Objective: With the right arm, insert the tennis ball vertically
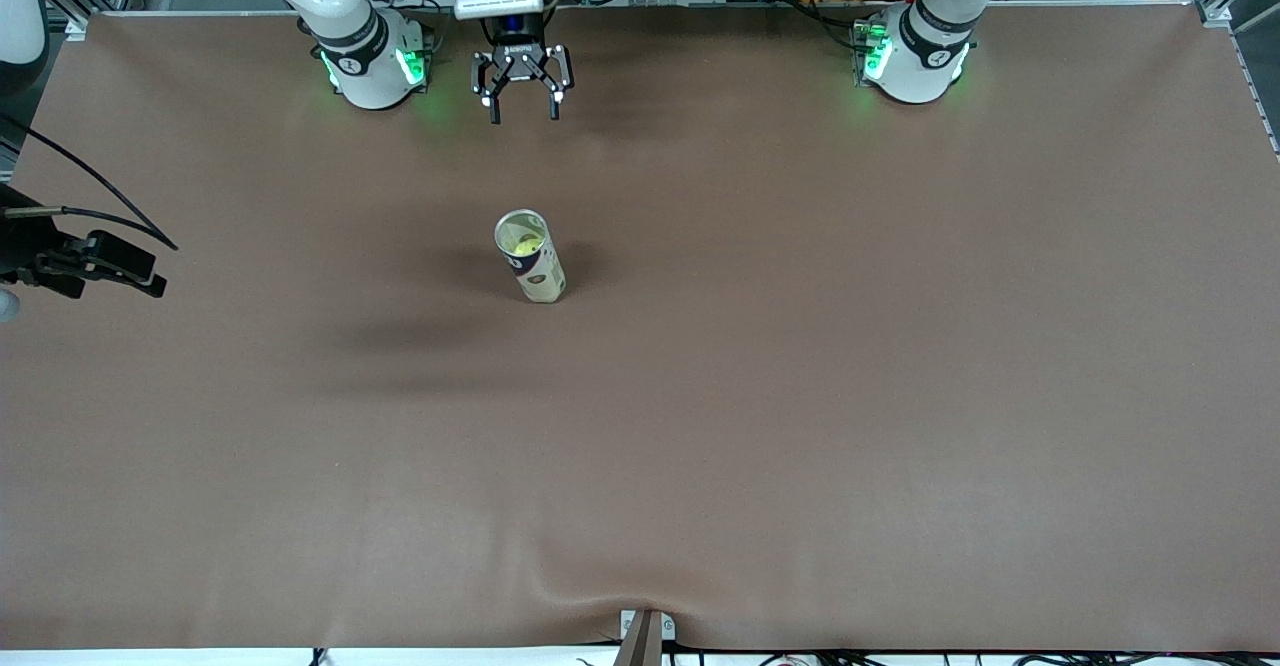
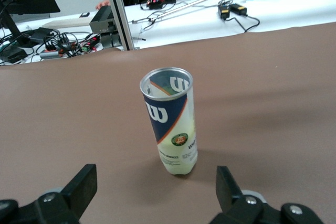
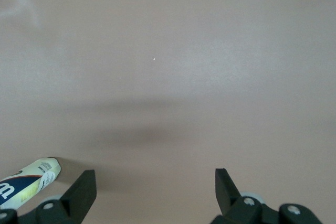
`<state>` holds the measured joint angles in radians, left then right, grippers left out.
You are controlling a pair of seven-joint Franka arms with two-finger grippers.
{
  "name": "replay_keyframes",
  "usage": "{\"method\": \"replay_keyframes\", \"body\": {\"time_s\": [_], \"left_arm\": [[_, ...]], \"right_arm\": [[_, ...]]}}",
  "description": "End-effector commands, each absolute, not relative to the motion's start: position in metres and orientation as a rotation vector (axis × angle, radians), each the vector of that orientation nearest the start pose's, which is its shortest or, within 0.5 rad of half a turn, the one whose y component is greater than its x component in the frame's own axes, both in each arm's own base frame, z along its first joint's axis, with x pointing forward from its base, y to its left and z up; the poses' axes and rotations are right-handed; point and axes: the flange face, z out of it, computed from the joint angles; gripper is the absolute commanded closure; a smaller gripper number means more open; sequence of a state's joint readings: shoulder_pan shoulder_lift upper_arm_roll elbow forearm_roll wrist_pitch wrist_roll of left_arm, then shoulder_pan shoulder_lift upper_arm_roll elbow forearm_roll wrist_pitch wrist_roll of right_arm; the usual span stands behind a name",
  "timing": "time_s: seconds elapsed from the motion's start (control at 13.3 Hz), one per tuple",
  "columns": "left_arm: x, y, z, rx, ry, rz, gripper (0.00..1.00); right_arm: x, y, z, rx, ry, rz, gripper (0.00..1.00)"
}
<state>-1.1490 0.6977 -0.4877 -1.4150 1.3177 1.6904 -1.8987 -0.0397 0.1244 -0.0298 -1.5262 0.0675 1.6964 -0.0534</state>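
Ball (image 1: 520,242) sits in upright can (image 1: 530,258) (seen from front only).

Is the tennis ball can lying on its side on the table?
No, the tennis ball can stands upright on the brown table, with its open mouth facing up.

White Wilson "W" logo showing on the tennis ball can (image 2: 170,124), on its navy label; smaller print unreadable.

A brown-covered table (image 1: 800,396) carries one upright, open-topped Wilson tennis ball can (image 1: 531,257), standing slightly toward ten o'clock from the table's centre, a yellow ball inside.
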Motion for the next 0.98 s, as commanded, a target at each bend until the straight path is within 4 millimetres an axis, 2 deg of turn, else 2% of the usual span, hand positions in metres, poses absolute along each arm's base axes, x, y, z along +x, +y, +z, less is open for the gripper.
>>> {"method": "replay_keyframes", "body": {"time_s": [0.0,0.3,0.6,0.9], "left_arm": [[0.158,-0.694,0.388,-2.704,0.099,-1.321,0.00],[0.191,-0.670,0.452,-2.742,0.135,-1.158,0.00],[0.217,-0.648,0.494,-2.782,0.119,-1.056,0.00],[0.264,-0.613,0.534,-2.856,-0.058,-0.931,0.00]], "right_arm": [[0.600,-0.041,0.590,-3.053,0.047,-0.092,0.00],[0.600,-0.044,0.590,-3.055,0.051,-0.092,0.00],[0.600,-0.043,0.589,-3.054,0.054,-0.090,0.00],[0.600,-0.042,0.589,-3.054,0.049,-0.090,0.00]]}}
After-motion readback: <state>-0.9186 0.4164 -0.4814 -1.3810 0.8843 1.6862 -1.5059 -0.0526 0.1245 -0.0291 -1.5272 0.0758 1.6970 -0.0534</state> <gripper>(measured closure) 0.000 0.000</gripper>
